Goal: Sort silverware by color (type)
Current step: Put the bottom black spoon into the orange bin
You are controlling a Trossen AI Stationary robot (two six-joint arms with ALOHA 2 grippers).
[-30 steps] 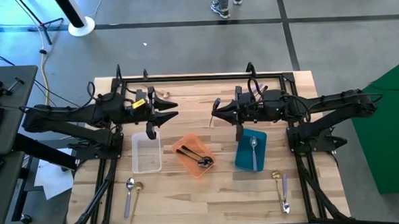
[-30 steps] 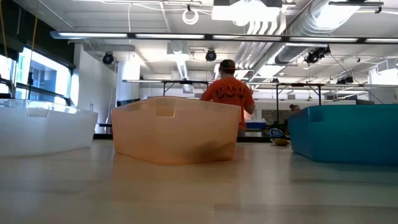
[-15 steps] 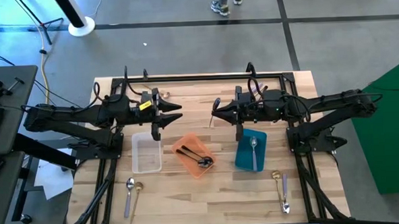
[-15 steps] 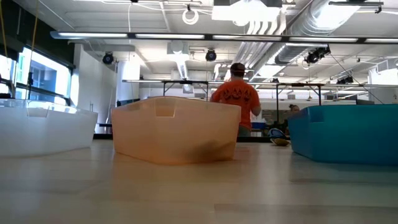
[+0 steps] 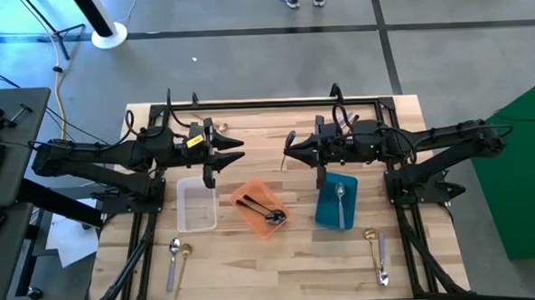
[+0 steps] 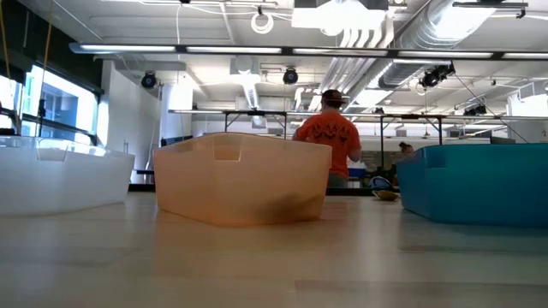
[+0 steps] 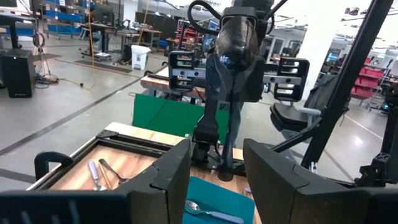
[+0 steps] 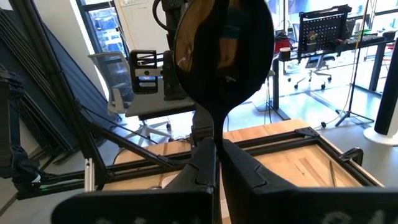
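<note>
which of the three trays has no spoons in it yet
The clear tray, leftmost of the three, below the left gripper. The orange tray holds dark spoons, and the blue tray holds a silver spoon.

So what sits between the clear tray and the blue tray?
The orange tray, holding two dark spoons, lies between the clear tray and the blue tray; the high view shows it.

High view: slanting down over whole table (image 5: 282,267). Low view: tabletop level, close to orange tray (image 6: 241,180), facing room. Wrist views face each other across table. High and low share the three trays.
</note>
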